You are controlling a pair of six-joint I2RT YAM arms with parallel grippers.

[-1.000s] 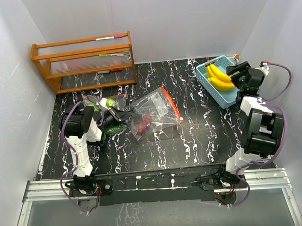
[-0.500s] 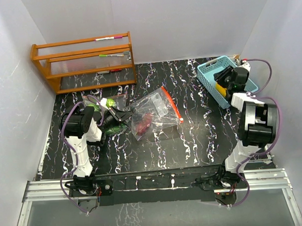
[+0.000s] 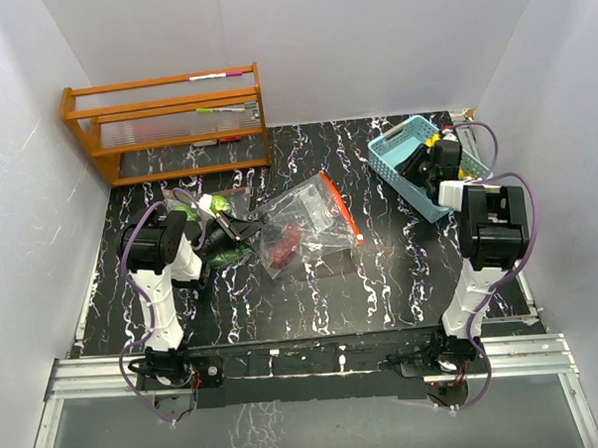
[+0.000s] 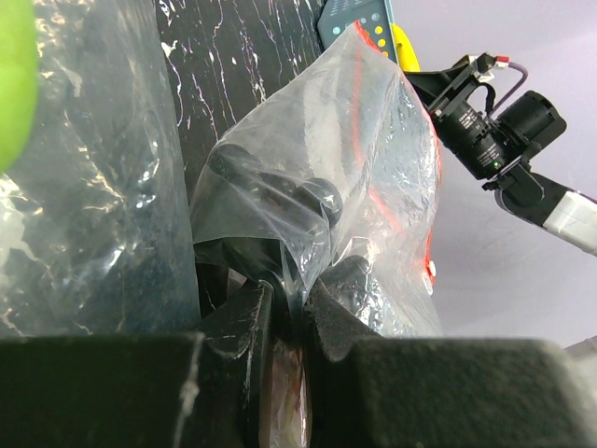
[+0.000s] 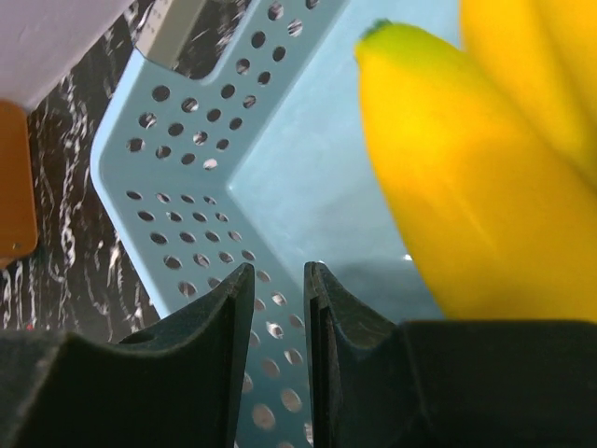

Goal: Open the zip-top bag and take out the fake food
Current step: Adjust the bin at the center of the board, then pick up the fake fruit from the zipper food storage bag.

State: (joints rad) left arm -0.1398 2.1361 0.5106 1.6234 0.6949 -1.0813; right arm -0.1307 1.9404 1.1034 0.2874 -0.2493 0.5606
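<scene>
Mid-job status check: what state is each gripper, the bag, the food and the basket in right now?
zip-top bag: lying flat, dark red food inside; zip unclear.
left gripper: shut on the zip-top bag.
right gripper: partly open, empty, above the basket.
bananas: out of the bag, in the basket.
basket: upright, holding the bananas.
green fruit: beside the left gripper.

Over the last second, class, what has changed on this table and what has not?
The right tool swung leftward over the light-blue basket, which shifted left with it; the arm now hides most of the bananas from above. The left tool stayed clamped on the zip-top bag; nothing else moved.
</scene>
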